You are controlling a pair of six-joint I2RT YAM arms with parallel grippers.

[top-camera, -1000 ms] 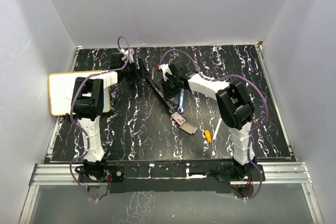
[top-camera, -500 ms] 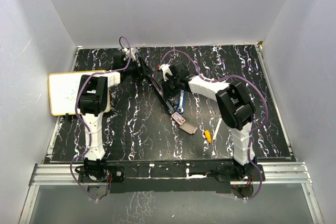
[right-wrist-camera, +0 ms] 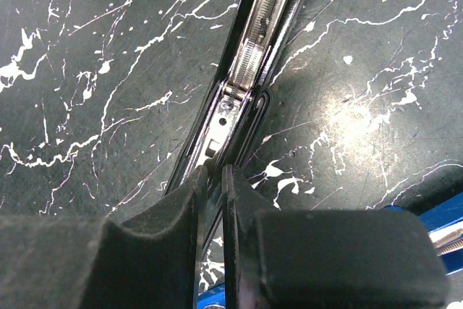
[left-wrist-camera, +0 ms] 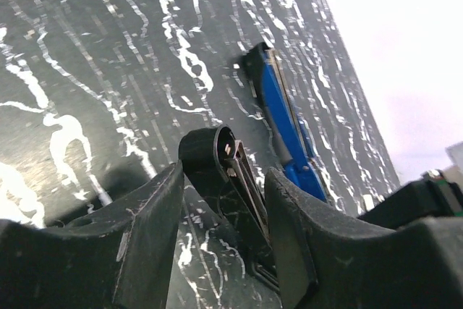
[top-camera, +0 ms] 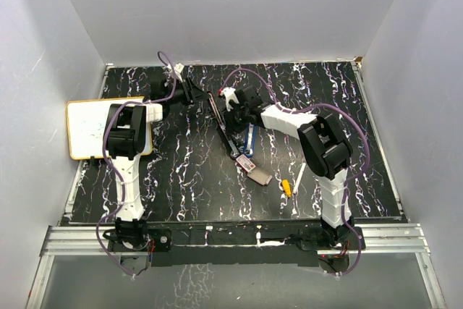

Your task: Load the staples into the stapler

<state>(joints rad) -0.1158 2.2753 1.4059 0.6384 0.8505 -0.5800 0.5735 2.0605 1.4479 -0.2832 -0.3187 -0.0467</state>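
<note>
The black stapler (top-camera: 228, 135) lies opened out flat in a diagonal across the dark marbled table. My left gripper (top-camera: 192, 93) is at its far end. In the left wrist view my left gripper (left-wrist-camera: 224, 171) is part open round the rounded black end (left-wrist-camera: 213, 153), one finger on each side. My right gripper (top-camera: 233, 108) is on the middle of the black stapler. In the right wrist view my right gripper (right-wrist-camera: 215, 171) is shut on a thin wall of the metal staple channel (right-wrist-camera: 249, 56). The staples (top-camera: 255, 169), a small red-and-white box, lie by the near end.
A blue stapler (top-camera: 250, 135) lies just right of the black one, also seen from the left wrist (left-wrist-camera: 282, 113). A white pen (top-camera: 293, 181) and a yellow object rest near the staples box. A whiteboard (top-camera: 90, 128) overhangs the table's left edge. White walls surround the table.
My left gripper has moved right onto the stapler's far end and partly closed round it. That end has swung slightly right. My right gripper's jaws have narrowed a little.
</note>
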